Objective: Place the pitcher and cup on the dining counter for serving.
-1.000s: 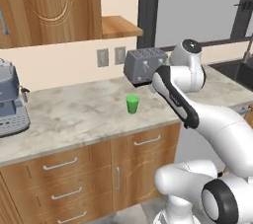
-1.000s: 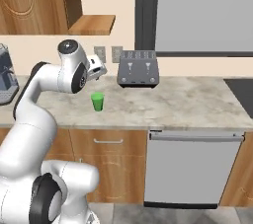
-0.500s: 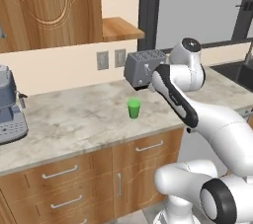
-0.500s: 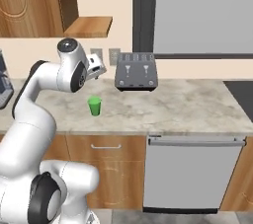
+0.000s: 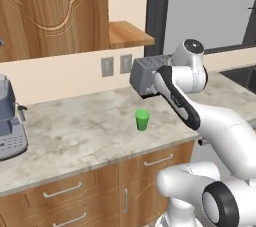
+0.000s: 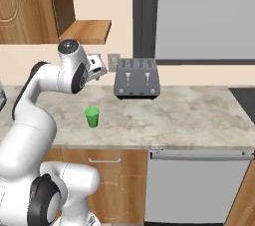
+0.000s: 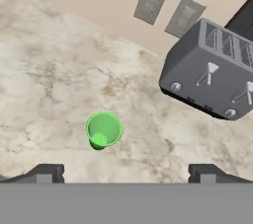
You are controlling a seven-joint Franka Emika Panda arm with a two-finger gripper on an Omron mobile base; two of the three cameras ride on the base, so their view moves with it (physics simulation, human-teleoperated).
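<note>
In the left base view, the cup [image 5: 142, 120] stood upright on the marble counter [image 5: 75, 131], out in the open toward the front edge, with nothing touching it. The toaster [image 5: 147, 75] sat behind and to the right of it, against the wall, to the right of two outlets [image 5: 116, 65]. A grey coffee machine [image 5: 9, 121] stood at the far left of the counter. The arm [image 5: 187, 101] rose from the lower right and bent over in front of the toaster; the hand itself was hidden behind the arm's upper joints.

In the right base view, the cup [image 6: 92, 117] stood on the counter [image 6: 189, 115] to the left of the toaster [image 6: 137, 78] and nearer the front edge, well apart from it. The gripper [image 6: 97, 68] hung high above the counter, on the robot's side of the cup, with nothing in it. A dishwasher front [image 6: 196, 185] sat under the counter at the right.

In the hand view, the cup [image 7: 103, 130] was seen from above, its rim an open green circle, lying between the two fingertips [image 7: 45, 173] but closer to the left one. The fingers stood spread wide apart, clear of the cup and holding nothing. The toaster [image 7: 212, 77] lay at the upper right, and the outlets [image 7: 168, 11] were on the wall to its left.
</note>
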